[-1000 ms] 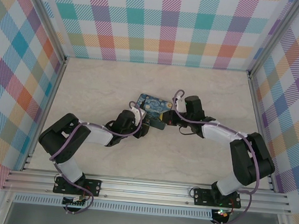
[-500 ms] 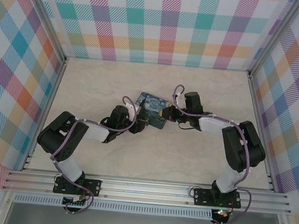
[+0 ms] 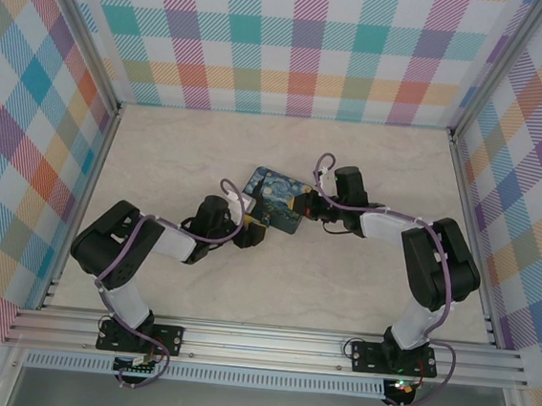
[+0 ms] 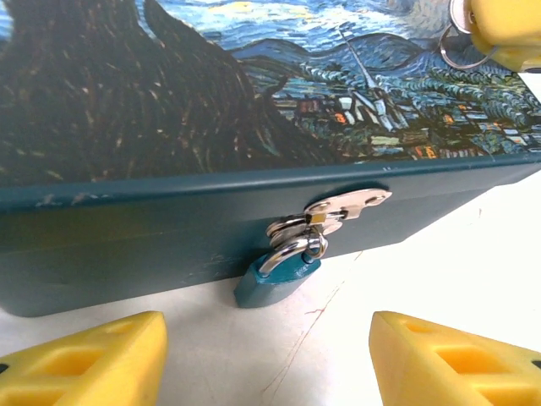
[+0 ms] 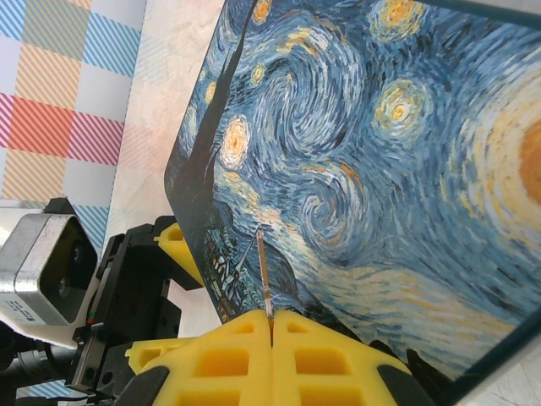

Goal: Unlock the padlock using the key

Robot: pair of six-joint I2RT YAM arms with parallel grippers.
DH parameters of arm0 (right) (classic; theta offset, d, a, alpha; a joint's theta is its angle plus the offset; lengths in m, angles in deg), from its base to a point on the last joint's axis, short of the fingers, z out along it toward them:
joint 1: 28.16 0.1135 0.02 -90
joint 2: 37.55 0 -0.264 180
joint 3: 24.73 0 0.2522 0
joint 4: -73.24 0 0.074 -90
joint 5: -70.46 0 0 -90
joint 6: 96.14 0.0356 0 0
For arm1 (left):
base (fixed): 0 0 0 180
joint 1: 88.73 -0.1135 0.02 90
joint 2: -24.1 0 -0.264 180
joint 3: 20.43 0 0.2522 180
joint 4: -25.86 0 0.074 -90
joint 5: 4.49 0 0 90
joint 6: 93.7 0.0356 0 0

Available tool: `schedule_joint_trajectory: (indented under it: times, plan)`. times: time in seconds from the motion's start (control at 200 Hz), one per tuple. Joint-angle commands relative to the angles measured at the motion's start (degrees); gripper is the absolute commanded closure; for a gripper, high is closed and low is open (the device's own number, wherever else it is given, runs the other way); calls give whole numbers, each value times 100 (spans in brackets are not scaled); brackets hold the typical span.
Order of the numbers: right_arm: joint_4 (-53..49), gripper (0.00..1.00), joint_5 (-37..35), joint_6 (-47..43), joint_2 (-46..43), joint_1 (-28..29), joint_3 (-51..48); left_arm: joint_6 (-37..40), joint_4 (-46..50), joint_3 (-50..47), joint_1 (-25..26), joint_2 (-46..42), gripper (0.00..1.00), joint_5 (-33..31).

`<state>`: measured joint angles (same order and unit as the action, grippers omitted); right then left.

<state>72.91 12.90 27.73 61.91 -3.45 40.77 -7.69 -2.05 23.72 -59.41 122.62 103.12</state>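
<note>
The small teal padlock (image 4: 275,279) hangs from the silver hasp (image 4: 347,207) on the front wall of the starry-night box (image 4: 254,85), its base resting on the table. My left gripper (image 4: 266,355) is open just in front of it, and its yellow fingers (image 4: 93,359) hold nothing. My right gripper (image 5: 272,326) is shut on the thin grey key (image 5: 264,275), whose blade points out over the box lid (image 5: 380,169). From above, the left gripper (image 3: 249,234) is at the box's near side and the right gripper (image 3: 301,206) is over its right end.
The box (image 3: 276,201) lies mid-table on a pale marbled surface (image 3: 190,147). Checked walls (image 3: 306,43) and metal frame rails close in three sides. A key ring (image 4: 461,46) shows by the right gripper's fingers (image 4: 507,25) above the lid's far corner.
My left gripper has drawn back a little from the box front and its jaws have widened. The right gripper shifted slightly left over the box, then stayed put.
</note>
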Motion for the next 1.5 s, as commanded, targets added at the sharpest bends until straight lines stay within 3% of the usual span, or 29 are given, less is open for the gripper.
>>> schedule_joint_trajectory:
  times: [0.0,0.395,0.75,1.17,1.5]
  plan:
    - [-176,99,-72,-2,117,-1,-147,-93,-442,-1,-49,178,35,246]
    - [-139,99,15,-67,87,-3,-147,-172,-685,271,-49,738,36,508]
    - [-69,99,16,-20,76,16,-182,-367,-509,394,63,788,46,780]
    - [48,99,20,23,66,26,-251,-629,-344,587,315,945,51,450]
    - [98,99,25,63,26,29,-279,-963,121,886,623,925,54,-365]
